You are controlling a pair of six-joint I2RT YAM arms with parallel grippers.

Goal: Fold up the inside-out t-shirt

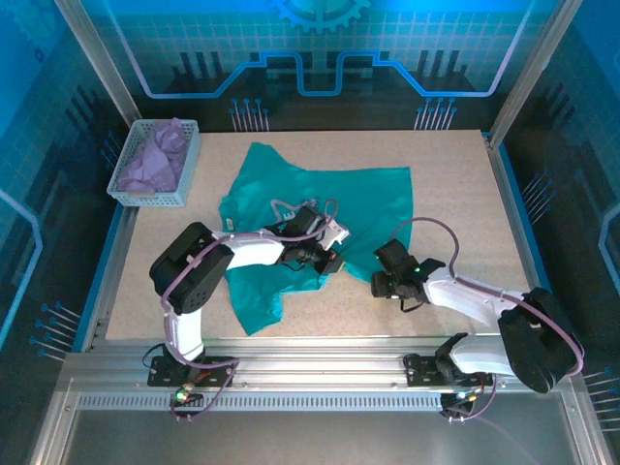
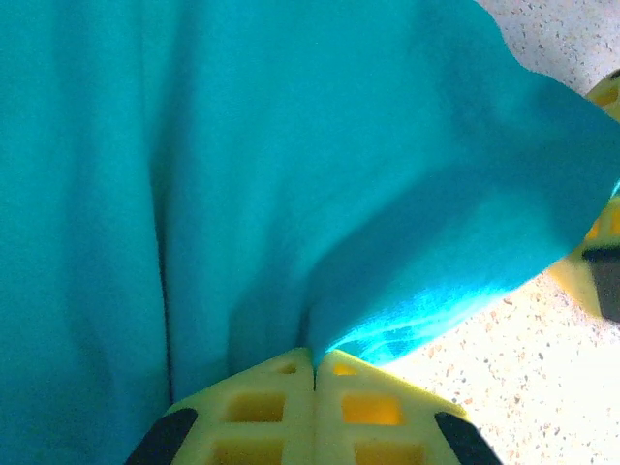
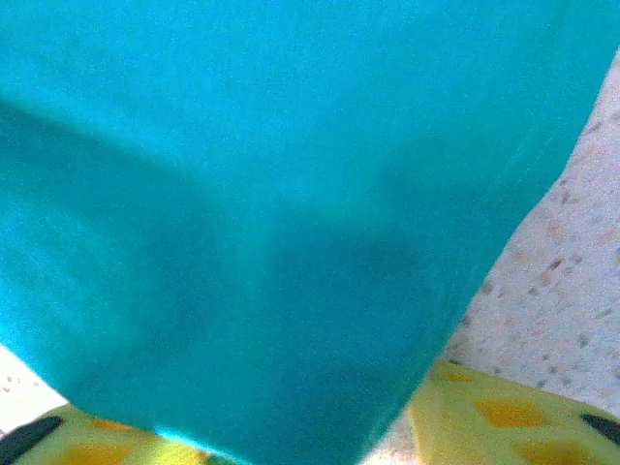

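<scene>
The teal-green t-shirt (image 1: 358,199) lies crumpled across the middle of the speckled table, one part trailing toward the front edge. My left gripper (image 1: 334,260) reaches over it to its right-hand front edge. In the left wrist view its yellow fingers are pressed together (image 2: 315,360) with a fold of the shirt (image 2: 291,174) pinched between them. My right gripper (image 1: 380,281) sits just to the right at the same edge. Its yellow fingers (image 3: 504,417) stand apart with the shirt (image 3: 291,194) hanging between them. The neck tag is hidden.
A white basket (image 1: 145,199) holding a lavender-purple cloth (image 1: 155,155) stands at the back left corner. Bare tabletop (image 1: 465,203) lies right of the shirt. Metal frame posts and the blue enclosure walls border the table.
</scene>
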